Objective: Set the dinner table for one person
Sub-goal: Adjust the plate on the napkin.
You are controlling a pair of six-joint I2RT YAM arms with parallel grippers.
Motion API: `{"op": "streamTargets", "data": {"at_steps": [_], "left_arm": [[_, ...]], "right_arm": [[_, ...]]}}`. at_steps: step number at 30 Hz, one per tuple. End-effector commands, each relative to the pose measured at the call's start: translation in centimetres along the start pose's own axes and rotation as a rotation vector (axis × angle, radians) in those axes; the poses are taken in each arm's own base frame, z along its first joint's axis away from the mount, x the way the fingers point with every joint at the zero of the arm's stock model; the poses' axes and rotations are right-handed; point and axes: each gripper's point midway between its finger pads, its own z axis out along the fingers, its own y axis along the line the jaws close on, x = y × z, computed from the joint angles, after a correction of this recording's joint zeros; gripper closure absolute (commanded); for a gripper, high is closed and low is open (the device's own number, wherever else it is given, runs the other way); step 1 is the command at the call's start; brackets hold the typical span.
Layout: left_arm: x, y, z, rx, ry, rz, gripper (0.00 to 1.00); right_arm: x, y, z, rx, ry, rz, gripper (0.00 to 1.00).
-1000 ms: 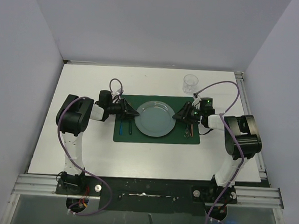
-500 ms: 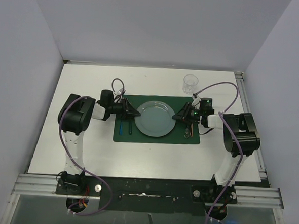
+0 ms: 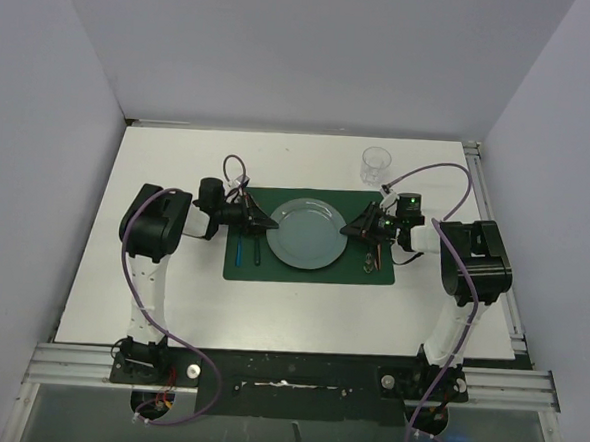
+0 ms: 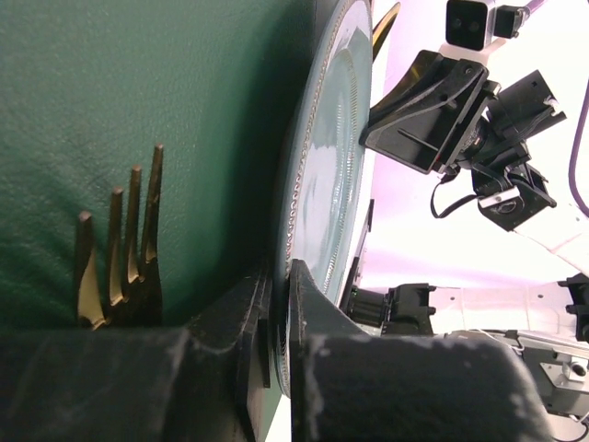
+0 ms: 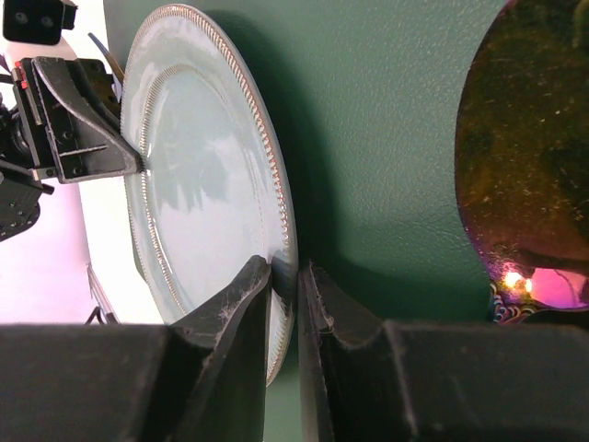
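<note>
The white surface is stretching from the arm bases at 6 o'clock out to its far edge, carrying everything. Around its middle a dark green mat is lying flat with a pale plate sitting on it. The left fingers are pinching the plate's rim at 9 o'clock and the right fingers are pinching it at 3 o'clock, both closed on that thin beaded edge. A fork is lying on the mat just beside the left grip, and a spoon near the right one. Farther off, at about 1 o'clock from the plate, a clear glass is standing on the bare surface. With so little rim held, the plate could be slipping free or tilting if one side is rising faster than the other. A pull outward could be prying it loose, and low fingers could be dragging the mat or nudging the fork.
</note>
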Motion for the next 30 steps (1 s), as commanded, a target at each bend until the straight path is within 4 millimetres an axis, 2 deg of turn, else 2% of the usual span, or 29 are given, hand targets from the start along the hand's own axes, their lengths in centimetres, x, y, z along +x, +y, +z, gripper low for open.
{"op": "streamTargets", "data": {"at_steps": [1,17,30], "left_arm": [[0.4,-1.0,1.0,0.047,0.032,0.064,1.0],[0.3,-2.9,1.3,0.07,0.026,0.102,1.0],[0.9,-3.5,2.3,0.091,0.042,0.106,1.0]], "right_arm": [[-0.7,0.2,0.9,-0.009,-0.022,-0.045,1.0],[-1.4,1.7,0.1,-0.039,-0.043,-0.074,1.0],[-1.7,2.7,-0.9,-0.041,-0.06,-0.1,1.0]]}}
